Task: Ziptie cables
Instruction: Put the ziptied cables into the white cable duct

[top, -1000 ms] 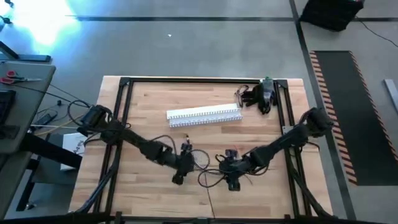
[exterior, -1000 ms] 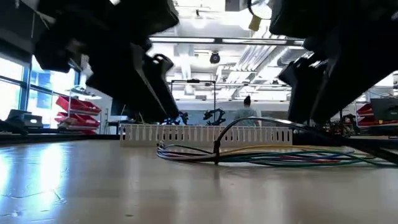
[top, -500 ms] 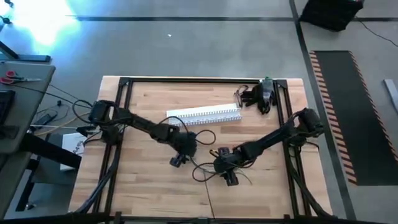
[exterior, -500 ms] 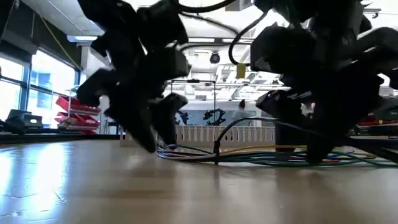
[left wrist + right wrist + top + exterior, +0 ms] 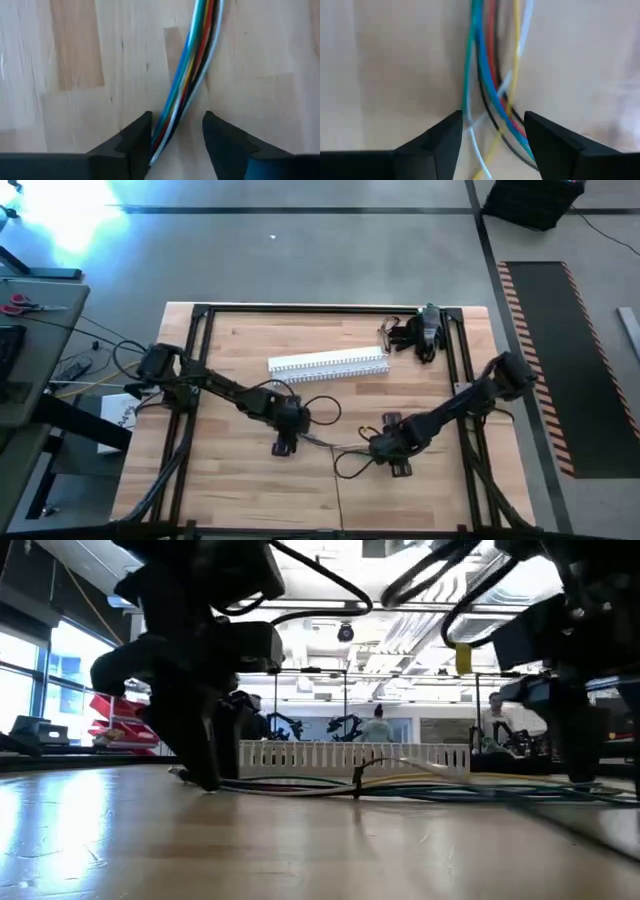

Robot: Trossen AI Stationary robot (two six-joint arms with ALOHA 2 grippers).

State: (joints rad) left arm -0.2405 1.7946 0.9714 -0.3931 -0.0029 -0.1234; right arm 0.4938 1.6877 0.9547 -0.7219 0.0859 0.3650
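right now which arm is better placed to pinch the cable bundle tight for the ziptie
Left, narrowly. The left gripper is open and straddles the cables where they run as one tight bunch. The right gripper is open over them too, but there the wires fan apart, so some could slip out.

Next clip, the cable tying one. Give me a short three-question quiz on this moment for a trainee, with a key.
1. True or false: the left hand has its fingers open on either side of the cables.
2. What lies between the right hand's fingers? A) the cables B) the white slotted channel C) nothing
3. Fill in: the white slotted channel lies on the wooden ____, apart from both hands.

Key: 1 true; 2 A; 3 table.
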